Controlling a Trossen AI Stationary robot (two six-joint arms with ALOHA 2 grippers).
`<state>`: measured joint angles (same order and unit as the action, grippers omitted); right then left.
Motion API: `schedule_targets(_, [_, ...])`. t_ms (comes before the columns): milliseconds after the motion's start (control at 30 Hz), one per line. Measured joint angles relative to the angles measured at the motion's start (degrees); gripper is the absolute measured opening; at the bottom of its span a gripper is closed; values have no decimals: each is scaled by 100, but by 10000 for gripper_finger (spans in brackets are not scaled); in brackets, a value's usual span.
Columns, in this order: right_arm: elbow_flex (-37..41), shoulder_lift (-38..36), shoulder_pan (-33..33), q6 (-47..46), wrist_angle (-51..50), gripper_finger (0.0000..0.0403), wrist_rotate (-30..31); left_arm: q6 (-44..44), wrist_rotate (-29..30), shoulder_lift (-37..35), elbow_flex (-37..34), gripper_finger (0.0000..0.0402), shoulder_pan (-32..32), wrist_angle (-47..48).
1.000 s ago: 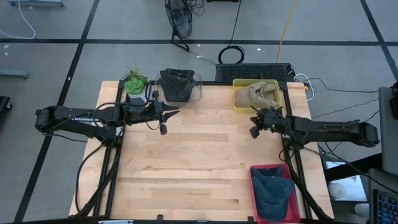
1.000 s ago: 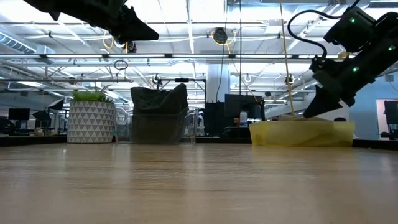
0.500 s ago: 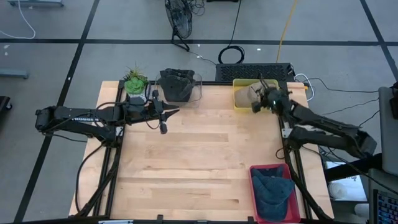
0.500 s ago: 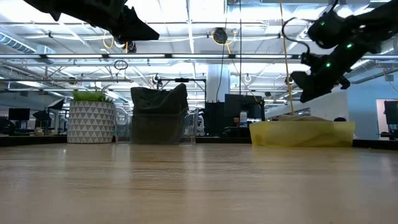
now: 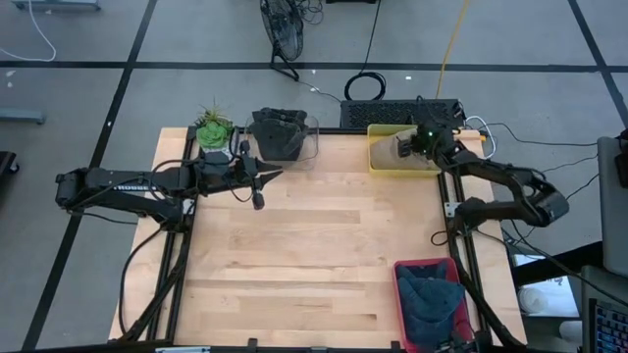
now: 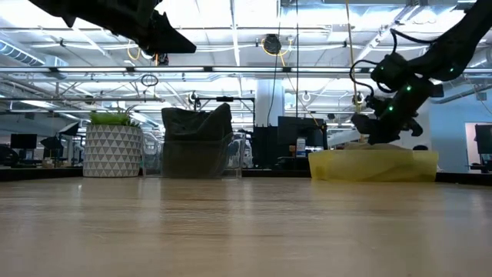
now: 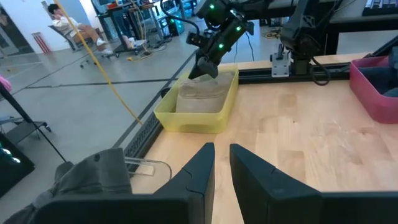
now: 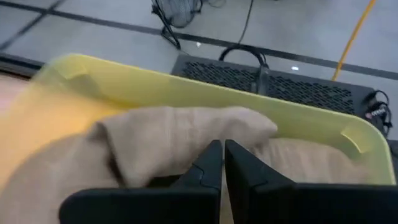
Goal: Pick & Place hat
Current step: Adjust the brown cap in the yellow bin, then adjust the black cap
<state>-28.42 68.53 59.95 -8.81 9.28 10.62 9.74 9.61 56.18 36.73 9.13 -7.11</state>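
We see a pale wooden table [image 5: 314,255] on grey floor. The right gripper [image 5: 410,145], clenched empty, hovers over the tan hat [image 5: 394,149] in the far-right yellow bin [image 5: 378,165]. The left gripper [image 5: 257,203], slightly parted, holds nothing.

Crumpled tan hat [image 5: 396,149] in yellow bin [image 5: 376,132]

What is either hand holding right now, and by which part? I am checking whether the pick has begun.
Nothing is held. The right hand hangs shut above the tan hat in the yellow bin; the left hand is empty too.
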Motion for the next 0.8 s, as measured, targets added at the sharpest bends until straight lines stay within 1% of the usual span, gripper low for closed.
schedule_targets(133, [-2, 217, 21, -26, 273, 0, 10, 18, 0, 0, 0, 63, 1, 0])
schedule_targets(367, [-2, 531, 63, -57, 211, 0, -18, 9, -2, 0, 0, 63, 2, 0])
schedule_targets(467, [-2, 510, 63, 22, 208, 0, -18, 4, -4, 0, 0, 63, 0, 7])
schedule_targets(600, [2, 173, 62, 332, 213, 0, 47, 73, 12, 0, 0, 63, 2, 7])
schedule_targets(733, [2, -481, -32, 348, 291, 0, 127, 191, 401, 0, 0, 63, 2, 7])
schedule_targets(800, [2, -852, -175, 344, 267, 0, 60, 201, 621, 0, 0, 63, 2, 7])
